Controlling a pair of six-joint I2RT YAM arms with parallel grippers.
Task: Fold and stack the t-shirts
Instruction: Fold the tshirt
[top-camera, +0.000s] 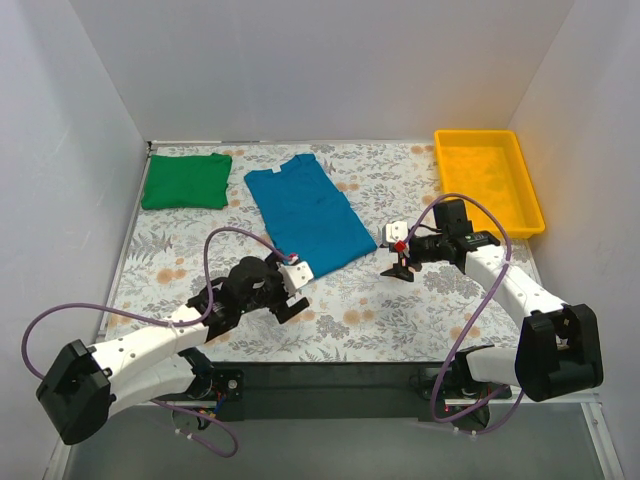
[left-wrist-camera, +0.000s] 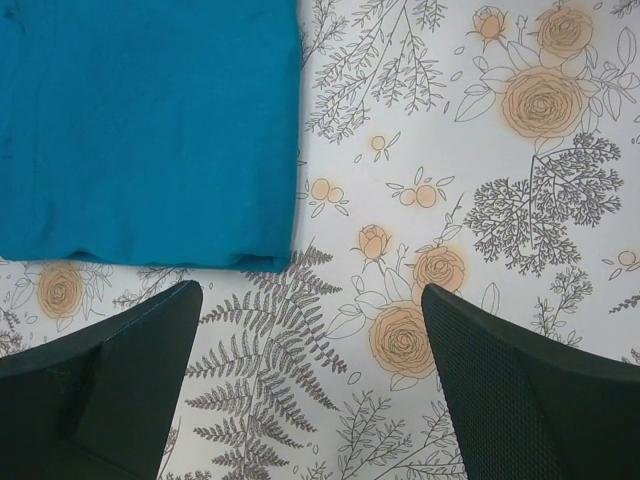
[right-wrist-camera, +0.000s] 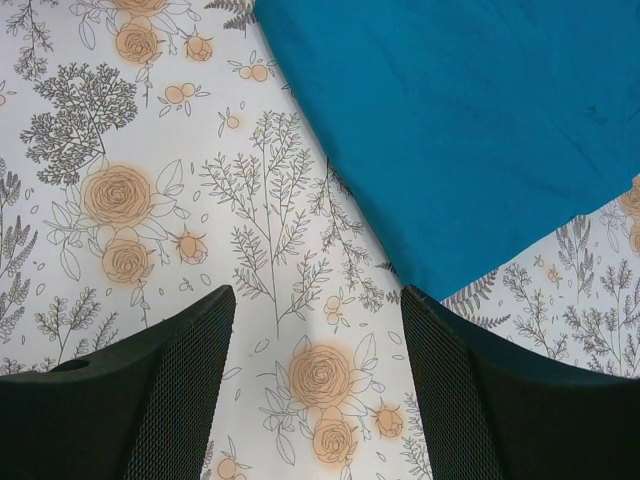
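The teal-blue t-shirt (top-camera: 305, 212) is lying slantwise in the middle of the surface (top-camera: 380, 310). It is looking like a long narrow strip with its sleeves tucked in, so it is probably partway through folding. The green t-shirt (top-camera: 186, 181) is sitting well apart in the far left corner as a compact rectangle. It is likely serving as the base of the stack, which would explain why it is lying out of the working area.

The left fingers (left-wrist-camera: 110, 380) are hovering just beside the near hem corner of the teal-blue t-shirt (left-wrist-camera: 150, 120). They are spread wide, holding nothing and touching no cloth, with the floral surface showing between them. The right fingers (right-wrist-camera: 150, 400) are hanging off the shirt's right edge near its lower end, the fabric (right-wrist-camera: 470, 130) lying just ahead of them. They too are parted wide and gripping nothing.

With one arm standing at each side of the hem, the pair seems to be lining up to pinch the two bottom corners and carry them toward the collar.

The yellow tray (top-camera: 488, 180) is resting at the far right and appears to be playing no part here.
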